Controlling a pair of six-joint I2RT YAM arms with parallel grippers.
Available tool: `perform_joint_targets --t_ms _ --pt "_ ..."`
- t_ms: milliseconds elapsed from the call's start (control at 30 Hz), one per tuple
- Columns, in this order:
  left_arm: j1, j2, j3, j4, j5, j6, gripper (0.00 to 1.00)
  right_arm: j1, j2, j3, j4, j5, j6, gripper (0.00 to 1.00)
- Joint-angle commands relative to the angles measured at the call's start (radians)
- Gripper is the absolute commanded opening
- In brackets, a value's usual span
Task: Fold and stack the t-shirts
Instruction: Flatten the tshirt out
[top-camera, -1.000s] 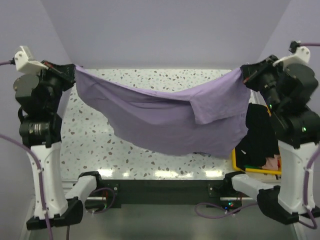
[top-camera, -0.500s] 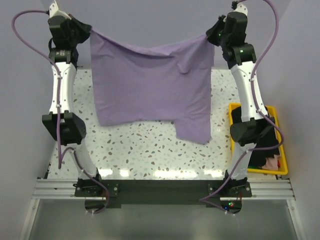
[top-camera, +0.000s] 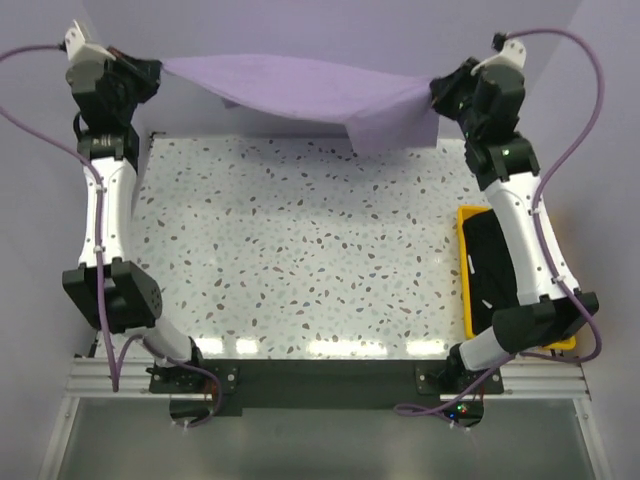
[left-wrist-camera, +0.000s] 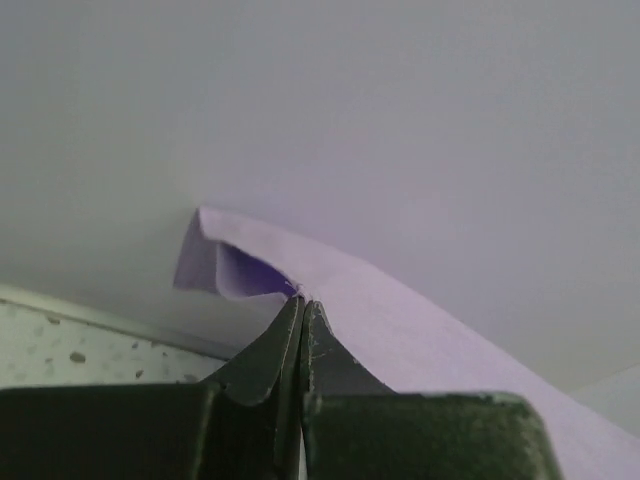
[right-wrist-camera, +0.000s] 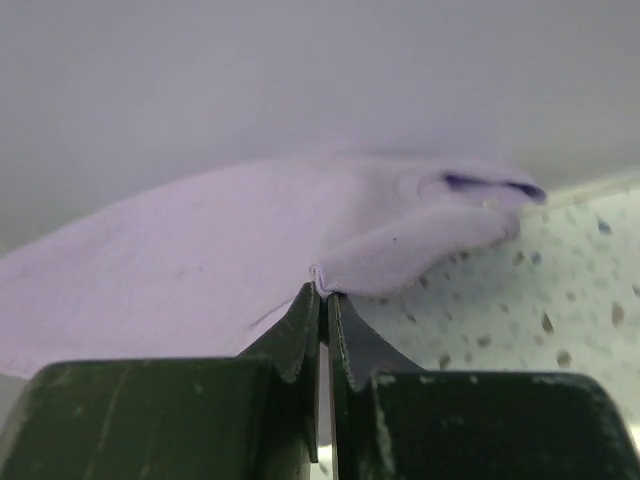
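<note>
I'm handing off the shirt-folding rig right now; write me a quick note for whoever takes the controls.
Left tool: shut on one end of the purple shirt.
Right tool: shut on the other end.
The shirt hangs stretched between them, in the air at the far side of the table.
Black shirt lies in the yellow bin, right side.
Done: nothing folded or stacked.
Left: lay purple flat, fold it, then fold and stack black.

Left tool (top-camera: 152, 72) and right tool (top-camera: 438, 92), both pinched closed, reach far forward.
</note>
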Motion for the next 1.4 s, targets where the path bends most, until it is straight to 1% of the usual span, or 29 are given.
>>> perform_joint_targets --t_ms 0,67,100,167,200,267,300,400,500,533,733,767,867,900,1000,1033,1100,1167,1367 --pt "-0.003 -0.118 -0.324 0.063 -0.004 0.016 0.0 -0.007 -0.044 -0.273 0.004 -0.002 0.045 0.0" --pt "-0.001 -0.193 -0.456 0.063 -0.027 0.013 0.0 -0.005 -0.11 -0.412 0.014 -0.04 0.088 0.0" --pt "-0.003 -0.218 -0.581 0.063 -0.036 0.011 0.0 -0.005 -0.125 -0.536 0.018 -0.057 0.101 0.0" --pt "-0.001 -0.279 -0.701 0.055 -0.071 -0.004 0.0 -0.007 -0.153 -0.642 0.011 -0.088 0.13 0.0" --pt "-0.001 -0.295 -0.809 0.052 -0.079 -0.009 0.0 -0.005 -0.156 -0.723 -0.011 -0.096 0.131 0.0" --pt "-0.003 -0.332 -0.902 0.023 -0.114 -0.03 0.0 -0.005 -0.153 -0.787 -0.031 -0.097 0.133 0.0" --pt "-0.001 -0.341 -0.986 0.02 -0.122 -0.039 0.0 -0.005 -0.148 -0.84 -0.043 -0.096 0.128 0.0" --pt "-0.003 -0.362 -1.114 -0.001 -0.128 -0.07 0.0 -0.004 -0.129 -0.923 -0.055 -0.085 0.118 0.0" --pt "-0.003 -0.398 -1.191 -0.032 -0.151 -0.076 0.0 -0.005 -0.119 -0.994 -0.055 -0.097 0.113 0.0" --pt "-0.003 -0.41 -1.209 -0.037 -0.157 -0.072 0.0 -0.007 -0.124 -1.012 -0.049 -0.097 0.111 0.02" --pt "-0.003 -0.52 -1.292 -0.098 -0.205 -0.047 0.0 -0.005 -0.205 -1.103 -0.066 -0.061 0.104 0.22" --pt "-0.003 -0.546 -1.304 -0.116 -0.207 -0.038 0.0 -0.005 -0.222 -1.123 -0.075 -0.054 0.104 0.29" --pt "-0.003 -0.602 -1.334 -0.147 -0.26 -0.025 0.0 -0.005 -0.305 -1.169 -0.112 -0.036 0.111 0.4" --pt "-0.003 -0.614 -1.34 -0.155 -0.266 -0.025 0.0 -0.005 -0.355 -1.18 -0.123 -0.034 0.116 0.46" --pt "-0.003 -0.646 -1.363 -0.164 -0.266 -0.029 0.03 -0.004 -0.437 -1.229 -0.17 -0.04 0.137 0.55" --pt "-0.003 -0.657 -1.369 -0.164 -0.265 -0.032 0.04 -0.004 -0.496 -1.246 -0.18 -0.05 0.151 0.55" --pt "-0.004 -0.665 -1.384 -0.162 -0.263 -0.036 0.06 -0.001 -0.55 -1.292 -0.21 -0.054 0.164 0.56" --pt "-0.003 -0.671 -1.39 -0.159 -0.259 -0.041 0.06 -0.002 -0.611 -1.333 -0.233 -0.068 0.183 0.56" --pt "-0.003 -0.68 -1.395 -0.156 -0.256 -0.05 0.06 0.019 -0.661 -1.384 -0.275 -0.097 0.231 0.56"
